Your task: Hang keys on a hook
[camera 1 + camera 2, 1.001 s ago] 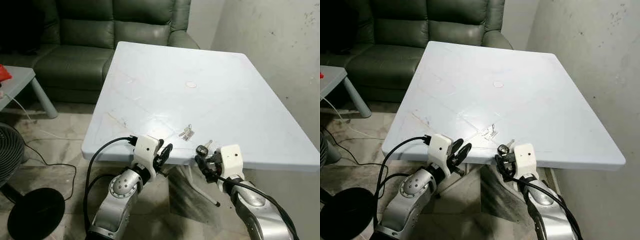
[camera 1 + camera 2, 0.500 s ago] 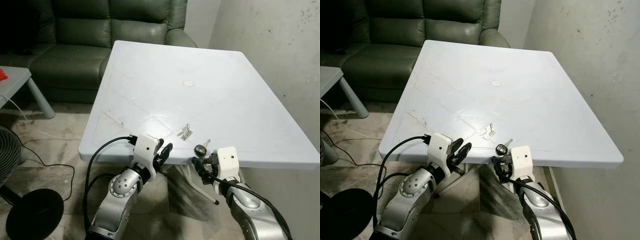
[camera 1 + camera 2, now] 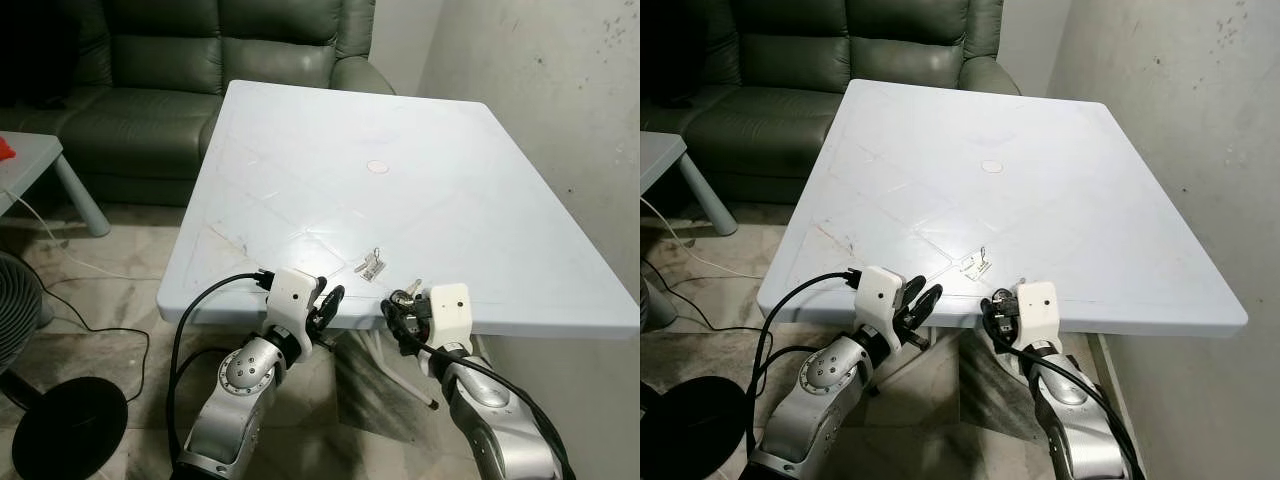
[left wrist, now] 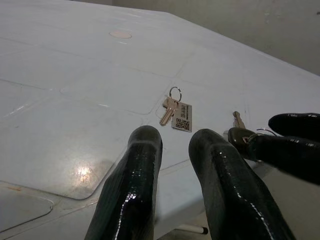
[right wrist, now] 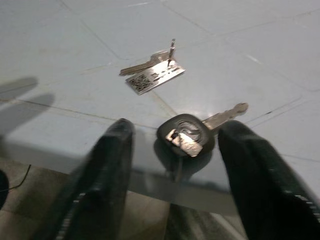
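Right at the near edge of the white table (image 3: 420, 190), toward five o'clock of the top: black-headed key (image 5: 186, 134), lying flat, silver blade aimed away from the edge toward about one o'clock, long axis slanted across the rim. Rounded dark head with a shiny metal bit on it, slim blade. Framed between the two black fingers (image 5: 102, 170) of the right gripper (image 3: 400, 308), fingers spread wide on either side of the head, not clamped on it; whether they touch it, hard to call. Just beyond, at about eleven o'clock from that key and a little apart: second set of keys (image 3: 372, 265), a pale brass key and a small printed tag on a thin ring, ring end pointing away from the edge, key blade trailing back toward seven o'clock. Over at nine o'clock of all this, left gripper (image 3: 328, 306) held at the table's near edge, fingers a narrow gap apart, gripping nothing. Farther out, at twelve o'clock beyond the table, dark green sofa (image 3: 200, 70); black fan base (image 3: 70, 425) on the floor at eight o'clock.
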Robot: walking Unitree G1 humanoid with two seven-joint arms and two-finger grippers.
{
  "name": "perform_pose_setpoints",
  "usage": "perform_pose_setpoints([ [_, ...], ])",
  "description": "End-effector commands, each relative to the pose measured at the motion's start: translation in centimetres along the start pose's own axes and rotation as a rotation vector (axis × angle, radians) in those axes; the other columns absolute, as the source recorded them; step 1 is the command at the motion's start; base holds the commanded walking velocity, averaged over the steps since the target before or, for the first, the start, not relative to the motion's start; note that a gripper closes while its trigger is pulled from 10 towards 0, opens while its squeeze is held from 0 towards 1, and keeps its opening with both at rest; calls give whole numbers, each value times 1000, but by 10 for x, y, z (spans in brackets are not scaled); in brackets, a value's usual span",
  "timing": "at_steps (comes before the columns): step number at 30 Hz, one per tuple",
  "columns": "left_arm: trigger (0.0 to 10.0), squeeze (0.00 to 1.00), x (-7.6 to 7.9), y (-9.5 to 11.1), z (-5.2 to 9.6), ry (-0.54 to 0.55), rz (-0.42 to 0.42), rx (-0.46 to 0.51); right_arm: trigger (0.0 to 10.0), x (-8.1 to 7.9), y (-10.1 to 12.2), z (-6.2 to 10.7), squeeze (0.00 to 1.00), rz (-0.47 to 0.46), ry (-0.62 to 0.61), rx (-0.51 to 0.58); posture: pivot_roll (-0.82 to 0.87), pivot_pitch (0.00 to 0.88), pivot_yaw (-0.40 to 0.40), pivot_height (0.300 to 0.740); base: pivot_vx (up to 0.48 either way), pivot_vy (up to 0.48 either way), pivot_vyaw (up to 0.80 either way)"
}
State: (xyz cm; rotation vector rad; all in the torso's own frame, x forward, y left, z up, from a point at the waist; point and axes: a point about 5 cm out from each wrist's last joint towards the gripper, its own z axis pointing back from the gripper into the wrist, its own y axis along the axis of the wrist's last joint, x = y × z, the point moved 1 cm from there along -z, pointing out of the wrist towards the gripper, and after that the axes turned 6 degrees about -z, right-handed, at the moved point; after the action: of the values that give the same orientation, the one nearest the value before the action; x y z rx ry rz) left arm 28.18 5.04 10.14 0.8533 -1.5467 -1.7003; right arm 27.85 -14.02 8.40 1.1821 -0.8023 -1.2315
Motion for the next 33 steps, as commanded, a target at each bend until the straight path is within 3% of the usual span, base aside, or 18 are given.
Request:
perform_pose_setpoints([
  [1,10000,0,3,6,-2,-6,-14,16,941,6,-1,1,0,5,-17,-1,-54,106,-85,740,0,0,0],
  [2,10000,0,3,6,-2,-5,-15,17,0,7,-1,1,0,6,-14,-4,-54,106,-85,740,0,0,0],
  [6,10000,0,2,6,-2,-4,-15,18,1490,7,-2,1,0,9,-15,-10,-53,105,-85,740,0,0,0],
  [7,10000,0,2,6,-3,-4,-15,18,2431,7,-2,1,0,13,-12,-12,-53,105,-85,740,0,0,0],
  [8,10000,0,2,7,-3,-3,-16,19,4157,6,-4,1,0,18,-1,-23,-53,105,-85,740,0,0,0],
  [9,10000,0,2,7,-3,-3,-16,20,4157,5,-5,1,0,19,8,-34,-52,104,-85,740,0,0,0],
  [10,10000,0,2,7,-3,-3,-17,20,7020,4,-6,1,0,19,15,-35,-52,104,-85,740,0,0,0],
  [11,10000,0,2,7,-3,-2,-17,20,7020,4,-6,1,0,20,17,-35,-52,104,-85,740,0,0,0],
  [12,10000,0,2,7,-2,-2,-17,20,10000,3,-6,1,0,22,18,-40,-52,107,-83,740,0,0,0],
  [20,10000,0,2,7,-2,-1,-17,19,10000,3,-9,2,0,30,26,-54,-50,104,-85,740,0,0,0],
  [21,10000,0,2,7,-2,0,-17,20,9882,3,-10,2,0,28,23,-58,-50,104,-85,740,0,0,0],
  [23,10000,0,2,7,-2,0,-18,20,8431,4,-10,2,0,32,19,-63,-50,107,-85,740,0,0,0],
  [24,10000,0,2,7,-2,1,-18,21,4588,4,-10,2,0,29,19,-64,-50,107,-85,740,0,0,0],
  [25,10000,0,2,7,-2,1,-18,21,4588,4,-10,2,0,29,19,-64,-50,107,-85,740,0,0,0],
  [26,10000,0,2,7,-2,1,-18,21,3098,4,-10,2,0,28,20,-63,-50,107,-85,740,0,0,0],
  [27,10000,0,2,7,-2,1,-18,21,3098,4,-10,2,0,27,20,-62,-50,107,-85,740,0,0,0],
  [29,10000,0,2,7,-2,1,-18,22,0,6,-10,2,0,30,17,-58,-51,106,-85,740,0,0,0],
  [33,10000,0,2,7,-2,0,-17,21,0,7,-9,3,0,28,17,-54,-51,106,-85,740,0,0,0],
])
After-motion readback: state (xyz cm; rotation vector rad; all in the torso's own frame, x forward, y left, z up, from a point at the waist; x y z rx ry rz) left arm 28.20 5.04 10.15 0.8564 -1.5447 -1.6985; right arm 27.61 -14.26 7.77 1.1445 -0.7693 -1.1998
